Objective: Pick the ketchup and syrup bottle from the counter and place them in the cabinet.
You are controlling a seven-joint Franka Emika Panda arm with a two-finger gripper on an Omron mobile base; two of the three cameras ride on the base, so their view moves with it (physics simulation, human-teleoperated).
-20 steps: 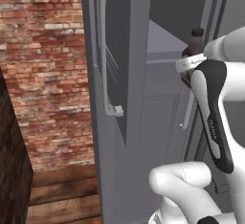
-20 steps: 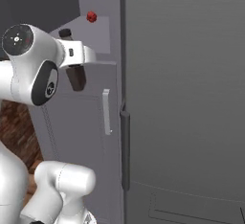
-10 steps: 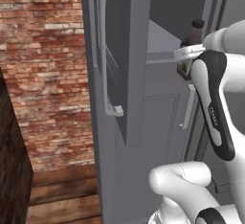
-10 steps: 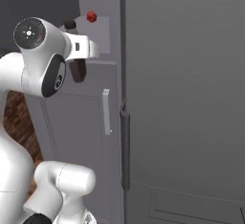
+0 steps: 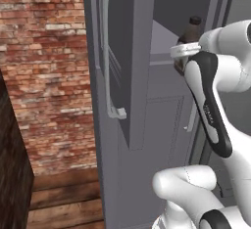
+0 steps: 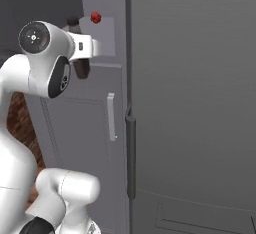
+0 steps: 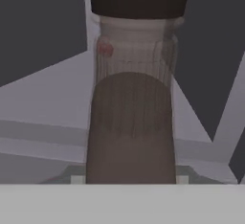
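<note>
My gripper [image 5: 184,52] is shut on the syrup bottle [image 5: 192,31], a dull brown bottle with a dark cap, held upright at the open cabinet [image 5: 122,66]. In the right base view the syrup bottle [image 6: 80,67] hangs beside the inner shelf [image 6: 107,34], level with it. The ketchup [image 6: 95,17] stands on that shelf, showing as a small red lump. In the hand view the syrup bottle [image 7: 131,127] stands close between my jaws. The counter is out of view.
The cabinet door stands open to the left with its long silver handle [image 5: 106,52]. A brick wall [image 5: 44,76] and wooden floor [image 5: 63,198] lie left of it. A wide flat grey fridge [image 6: 200,103] stands to the right.
The hand has carried the syrup bottle a little higher and closer to the shelf. The ketchup has not moved.
</note>
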